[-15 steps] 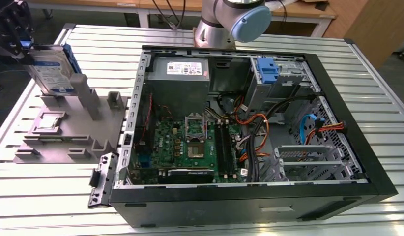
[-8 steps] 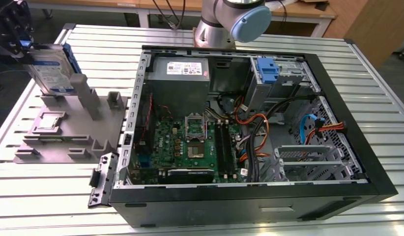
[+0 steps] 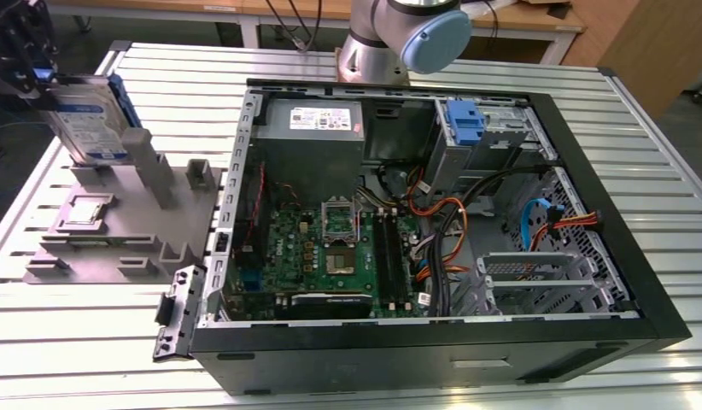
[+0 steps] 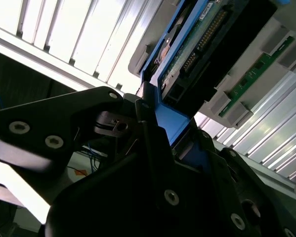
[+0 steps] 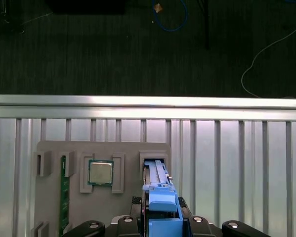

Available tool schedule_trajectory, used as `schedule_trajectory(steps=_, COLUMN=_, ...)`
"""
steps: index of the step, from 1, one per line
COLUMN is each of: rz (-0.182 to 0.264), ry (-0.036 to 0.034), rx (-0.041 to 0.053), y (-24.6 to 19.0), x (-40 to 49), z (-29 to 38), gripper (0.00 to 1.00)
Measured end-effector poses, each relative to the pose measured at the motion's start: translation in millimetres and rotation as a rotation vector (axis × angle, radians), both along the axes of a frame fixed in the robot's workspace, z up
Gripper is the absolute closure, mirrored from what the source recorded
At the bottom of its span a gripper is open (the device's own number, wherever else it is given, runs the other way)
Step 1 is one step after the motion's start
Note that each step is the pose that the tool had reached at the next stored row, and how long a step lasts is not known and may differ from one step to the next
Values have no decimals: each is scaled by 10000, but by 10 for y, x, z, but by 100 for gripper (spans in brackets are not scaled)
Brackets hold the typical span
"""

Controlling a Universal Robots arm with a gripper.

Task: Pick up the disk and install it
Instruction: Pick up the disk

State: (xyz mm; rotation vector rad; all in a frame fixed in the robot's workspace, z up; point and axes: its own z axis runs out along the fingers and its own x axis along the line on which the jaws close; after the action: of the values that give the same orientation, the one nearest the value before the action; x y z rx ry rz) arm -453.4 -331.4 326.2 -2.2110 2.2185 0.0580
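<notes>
The pincer (image 3: pixel 49 85) is clamped on the blue-framed top edge of the disk (image 3: pixel 91 124). The disk stands upright directly beneath the pincer, in a slot in the grey parts holder (image 3: pixel 112 201) on the slatted desk (image 3: pixel 101 318). Its lower edge is still in that slot. A processor chip (image 5: pixel 101 172) sits in a holder pocket beside the disk. The open computer case (image 3: pixel 442 350) lies well apart from the pincer.

The slatted table (image 3: pixel 658 128) lies bare around the open computer case (image 3: pixel 385 359) and the grey parts holder. Inside the case, orange and blue cables (image 3: pixel 442 229) cross the middle, and a blue bracket (image 3: pixel 467 124) fills one bay. A tall post (image 3: pixel 149 166) of the grey holder (image 3: pixel 101 248) stands just beside the disk (image 3: pixel 91 120).
</notes>
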Motion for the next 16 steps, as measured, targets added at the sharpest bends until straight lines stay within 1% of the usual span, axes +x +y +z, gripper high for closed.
schedule_trajectory(steps=16, rz=-1, ry=0, rx=0, y=0, x=0, z=39, gripper=63)
